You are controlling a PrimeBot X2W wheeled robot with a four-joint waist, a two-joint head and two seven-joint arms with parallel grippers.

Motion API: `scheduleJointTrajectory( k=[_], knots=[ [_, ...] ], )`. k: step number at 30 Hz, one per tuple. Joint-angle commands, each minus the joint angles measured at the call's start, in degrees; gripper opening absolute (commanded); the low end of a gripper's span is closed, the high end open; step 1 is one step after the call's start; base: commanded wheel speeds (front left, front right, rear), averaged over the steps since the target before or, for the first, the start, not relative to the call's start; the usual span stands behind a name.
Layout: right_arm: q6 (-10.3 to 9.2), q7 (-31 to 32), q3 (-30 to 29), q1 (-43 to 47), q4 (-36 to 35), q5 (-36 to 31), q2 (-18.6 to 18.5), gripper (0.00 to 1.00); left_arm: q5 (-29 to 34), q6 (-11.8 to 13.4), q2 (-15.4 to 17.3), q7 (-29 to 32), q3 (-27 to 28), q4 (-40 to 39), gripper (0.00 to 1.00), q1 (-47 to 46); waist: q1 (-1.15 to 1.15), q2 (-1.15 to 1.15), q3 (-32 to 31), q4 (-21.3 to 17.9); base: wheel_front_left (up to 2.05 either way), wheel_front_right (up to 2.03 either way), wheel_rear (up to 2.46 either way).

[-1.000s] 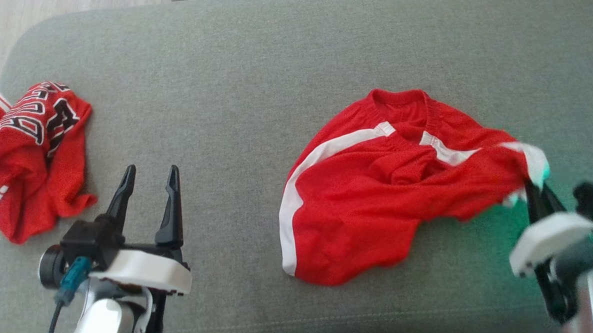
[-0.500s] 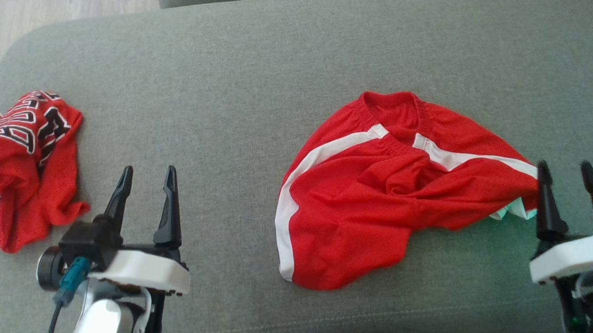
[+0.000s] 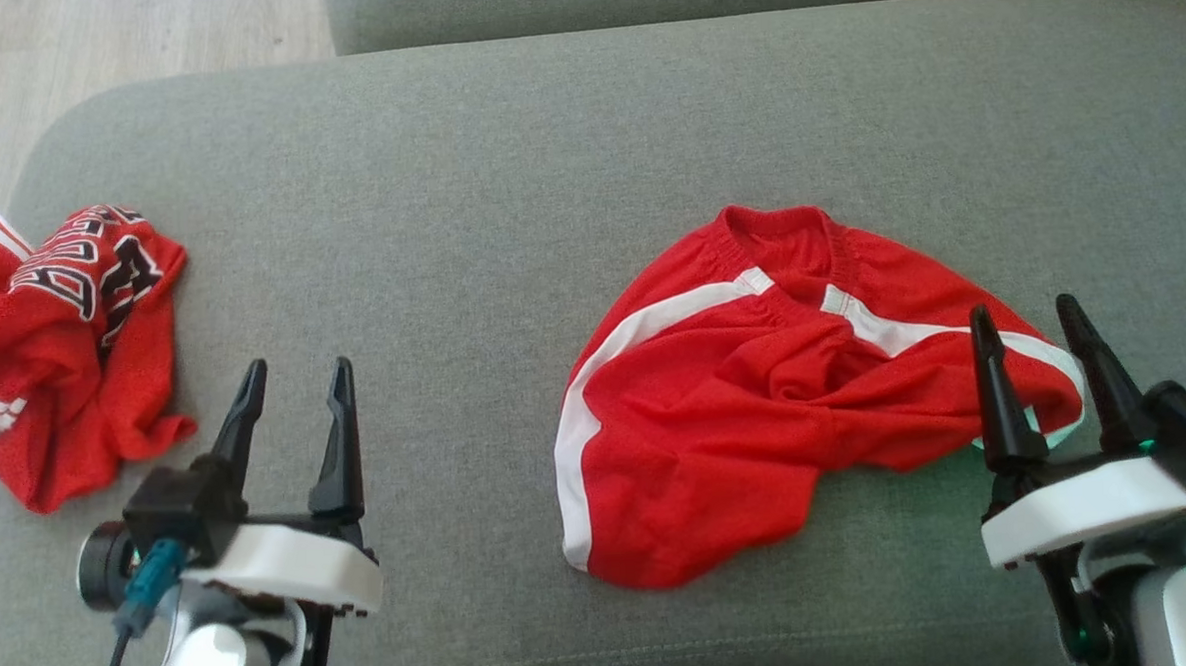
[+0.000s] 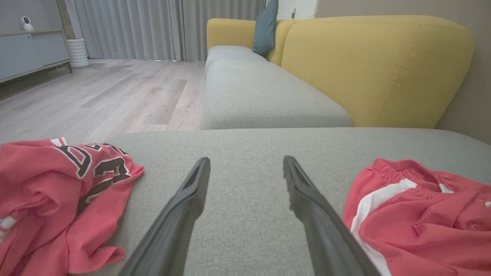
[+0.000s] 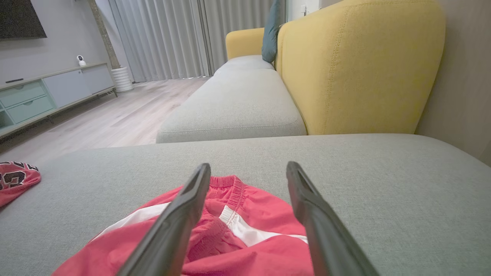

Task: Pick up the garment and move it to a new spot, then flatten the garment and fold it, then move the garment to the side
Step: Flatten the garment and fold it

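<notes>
The right claw (image 3: 1024, 309) stands spread, nothing pinched between its fingers. In the head view its two dark fingers overlap the right end of the shorts (image 3: 718, 438); whether they touch the cloth cannot be told. In the right wrist view the claw (image 5: 248, 165) points over the shorts (image 5: 238, 230), with the elastic waistband just beyond the left finger's tip.

The left claw (image 3: 299, 366) is spread too and holds nothing. It hangs over bare seat (image 3: 465, 158), well apart from the shorts on its right and nearer the jersey (image 3: 63, 346) on its left.

The shorts, red with white side stripes, lie rumpled on the grey seat right of its middle, waistband toward the far edge. The jersey, red with black and white lettering, lies crumpled at the seat's left end.

Beyond the seat are a second grey cushion (image 4: 264, 96), a yellow backrest (image 5: 356, 69), a teal pillow (image 4: 266, 27) and a wooden floor (image 3: 120, 33).
</notes>
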Motion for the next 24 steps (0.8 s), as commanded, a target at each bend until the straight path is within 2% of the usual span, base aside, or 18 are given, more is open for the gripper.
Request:
scheduleJointTrajectory(
  k=[1,15,24],
  knots=[
    [-0.04,0.3,1.4,-1.2,-1.8,0.3,-0.4,1.00,-0.4,0.4,1.3,-0.6,2.2,-2.0,1.00,-2.0,0.00,0.00,-0.1,0.0,0.00,0.00,0.00],
    [-0.04,1.0,1.7,-1.2,-0.7,-0.2,-0.4,1.00,-0.4,0.9,1.8,-0.4,1.8,-2.7,1.00,-1.7,0.00,0.00,0.0,0.1,0.00,0.00,0.00],
    [-0.04,9.1,7.2,-7.8,5.8,1.5,-1.7,1.00,-0.1,0.2,1.9,-0.8,1.1,-3.2,1.00,-4.4,0.00,0.00,4.1,1.8,0.00,0.00,0.00]
  ],
)
